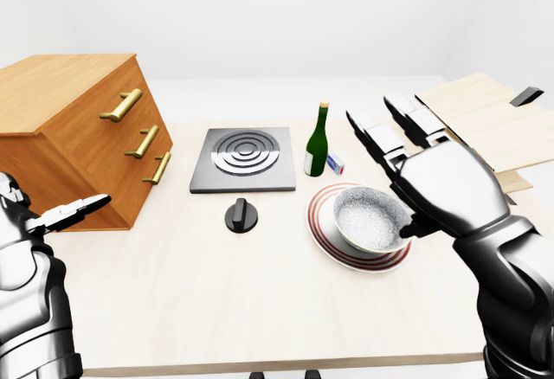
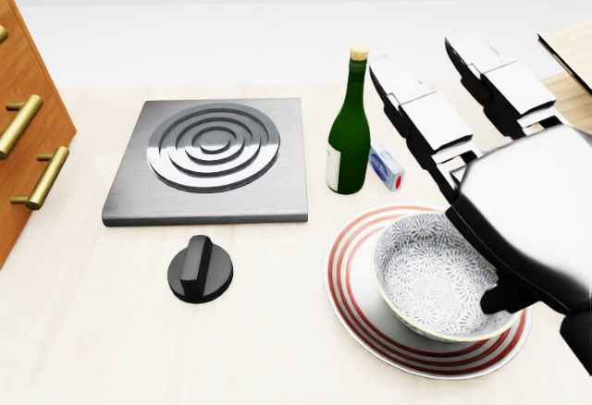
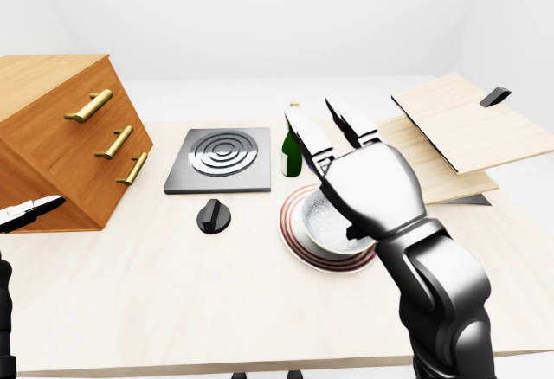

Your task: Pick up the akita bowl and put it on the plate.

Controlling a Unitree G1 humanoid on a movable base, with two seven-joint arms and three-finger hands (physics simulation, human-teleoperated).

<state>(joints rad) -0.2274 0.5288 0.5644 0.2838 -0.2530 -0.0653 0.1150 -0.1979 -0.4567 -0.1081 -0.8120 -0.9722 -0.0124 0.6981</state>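
Checking task status: akita bowl [image 2: 430,276] sits upright on the plate [image 2: 342,280], off-centre toward the plate's 3 o'clock, at approx. 4 o'clock in the head view. Judgement: placement looks done. What's left, if anything, is getting the hand clear w/o nudging the bowl.

R hand [image 2: 527,211] hangs over the bowl's 3 o'clock side, fingers [image 2: 421,114] stretched out straight toward 11 o'clock, wrapped round nothing. L hand [image 1: 65,215] is low at 9 o'clock in the left-eye view, fingers extended, nothing in it.

Hidden / unclear:
- R palm covers the bowl's rim and the plate's edge from approx. 2 to 4 o'clock.
- Thumb tip sits right by the rim at 4 o'clock; touching or not, can't tell.
- Small box [image 2: 386,166] at the plate's 12 o'clock is partly behind the bottle [image 2: 349,132]; label unreadable.
- L hand only partly in view, cut by the picture's edge.
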